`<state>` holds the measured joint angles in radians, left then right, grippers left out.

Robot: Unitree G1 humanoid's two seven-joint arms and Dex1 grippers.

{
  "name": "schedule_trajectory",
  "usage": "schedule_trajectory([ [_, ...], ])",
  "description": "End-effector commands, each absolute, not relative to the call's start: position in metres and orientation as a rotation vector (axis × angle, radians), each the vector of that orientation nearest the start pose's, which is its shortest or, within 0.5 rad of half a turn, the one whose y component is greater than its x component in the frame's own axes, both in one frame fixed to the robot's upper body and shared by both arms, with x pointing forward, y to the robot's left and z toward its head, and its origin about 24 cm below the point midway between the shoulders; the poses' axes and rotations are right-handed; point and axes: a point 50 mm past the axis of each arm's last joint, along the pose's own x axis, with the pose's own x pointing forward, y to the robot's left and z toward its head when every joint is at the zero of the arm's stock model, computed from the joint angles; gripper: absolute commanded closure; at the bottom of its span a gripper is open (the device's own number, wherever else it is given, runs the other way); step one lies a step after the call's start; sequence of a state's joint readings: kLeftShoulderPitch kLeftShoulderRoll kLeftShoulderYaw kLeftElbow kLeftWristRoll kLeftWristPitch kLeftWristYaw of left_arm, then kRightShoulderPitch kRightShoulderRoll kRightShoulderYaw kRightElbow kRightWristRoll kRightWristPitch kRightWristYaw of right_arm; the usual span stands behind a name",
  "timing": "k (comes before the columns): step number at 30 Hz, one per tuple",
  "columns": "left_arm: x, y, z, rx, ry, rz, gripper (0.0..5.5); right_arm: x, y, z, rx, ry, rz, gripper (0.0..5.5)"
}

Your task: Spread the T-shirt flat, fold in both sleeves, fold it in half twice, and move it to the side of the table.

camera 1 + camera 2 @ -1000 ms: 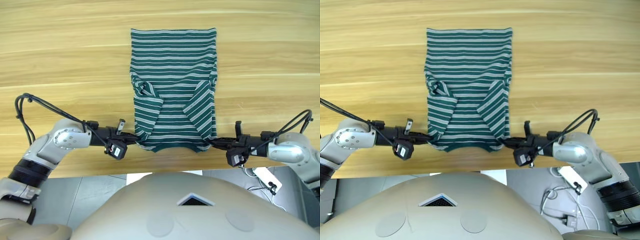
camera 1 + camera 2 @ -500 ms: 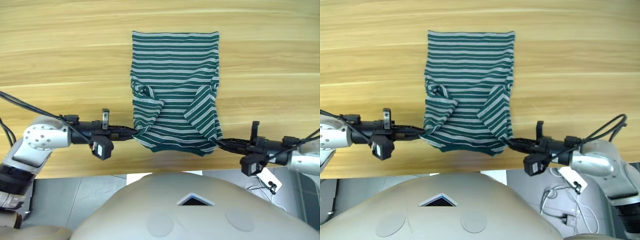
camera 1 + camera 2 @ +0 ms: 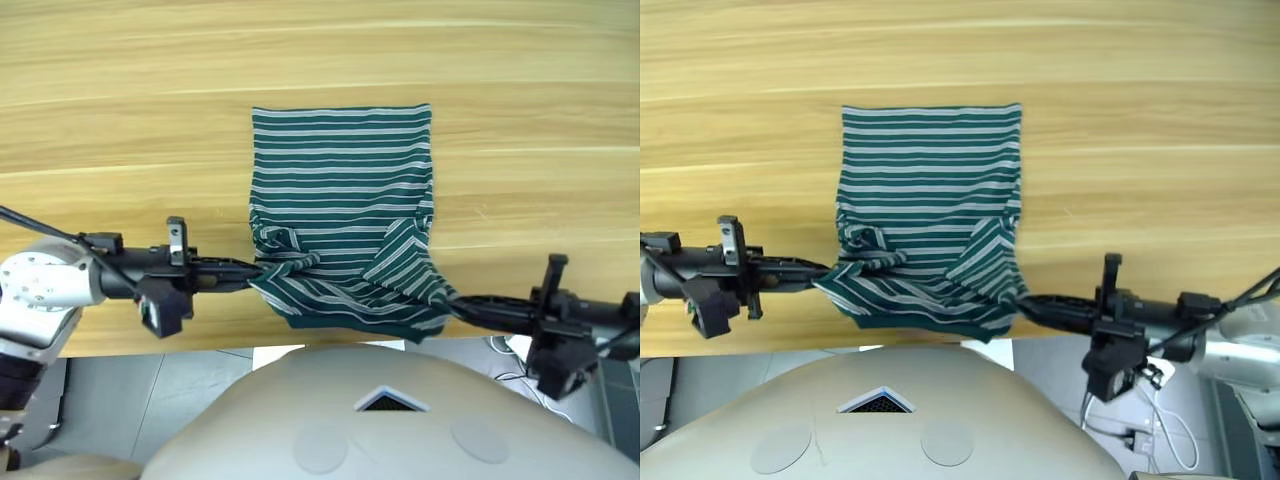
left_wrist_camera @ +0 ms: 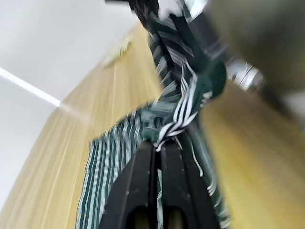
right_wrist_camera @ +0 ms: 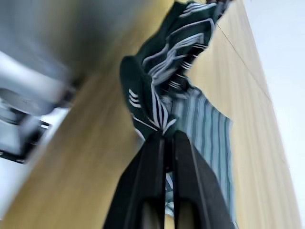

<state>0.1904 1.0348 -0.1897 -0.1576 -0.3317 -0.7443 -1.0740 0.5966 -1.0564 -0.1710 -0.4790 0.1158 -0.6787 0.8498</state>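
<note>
Left eye view: a dark green T-shirt [image 3: 342, 180] with pale stripes is seen on the wooden table [image 3: 120, 120], toward 6 o'clock of the tabletop, with its straight hem pointed to 12 o'clock. The part of the garment toward 12 o'clock is laid flat on the wood. Both sleeves are turned in over the body. The left sleeve [image 3: 283, 240] is bunched into a small knot of folds at about 8 o'clock of the cloth, and the right sleeve [image 3: 400, 250] is laid as a slanted band at about 4 o'clock. The edge at 6 o'clock is gathered and rumpled, and it is held between the two grippers at the table's near edge. The left gripper [image 3: 258, 268] is placed at the cloth's 8 o'clock corner, and the right gripper [image 3: 450, 300] at its 5 o'clock corner. In the left wrist view the left gripper's two black fingers are pressed together, with a twist of striped fabric pinched between them. In the right wrist view the right gripper is likewise clamped on a fold of the same fabric, which is bunched at the tips above the wood.
</note>
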Motion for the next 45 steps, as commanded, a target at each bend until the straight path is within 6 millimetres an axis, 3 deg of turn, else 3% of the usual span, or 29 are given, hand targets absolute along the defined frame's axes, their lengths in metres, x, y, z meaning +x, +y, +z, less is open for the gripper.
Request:
schedule_trajectory([
  [1,0.205,0.214,0.096,0.877,-0.173,-1.342,5.47,0.178,-0.209,0.118,-1.115,-0.140,1.069,5.50],
  [8,0.273,0.207,0.103,0.886,-0.194,-1.049,5.47,0.255,-0.207,0.088,-1.331,-0.026,0.794,5.50],
  [14,0.314,0.201,0.088,0.923,-0.120,-0.915,5.47,0.292,-0.202,0.075,-1.369,0.018,0.691,5.50],
  [19,0.332,0.200,0.071,0.928,-0.049,-0.849,5.47,0.316,-0.187,0.071,-1.321,-0.008,0.658,5.50],
  [27,0.339,0.194,0.038,0.981,0.093,-0.804,5.47,0.334,-0.168,0.045,-1.279,0.029,0.700,5.50],
  [33,0.336,0.187,0.021,0.967,0.164,-0.793,5.47,0.326,-0.173,0.013,-1.261,0.167,0.756,5.50],
  [35,0.339,0.186,0.020,0.954,0.182,-0.760,5.50,0.324,-0.175,0.008,-1.241,0.192,0.755,5.00],
  [37,0.342,0.184,0.021,0.929,0.200,-0.744,5.20,0.327,-0.177,0.011,-1.198,0.194,0.700,4.68],
  [41,0.355,0.186,0.034,0.785,0.223,-0.640,4.47,0.345,-0.179,0.043,-1.043,0.109,0.523,3.90],
  [45,0.382,0.199,0.073,0.467,0.167,-0.341,3.72,0.365,-0.191,0.069,-0.872,0.062,0.311,3.08],
])
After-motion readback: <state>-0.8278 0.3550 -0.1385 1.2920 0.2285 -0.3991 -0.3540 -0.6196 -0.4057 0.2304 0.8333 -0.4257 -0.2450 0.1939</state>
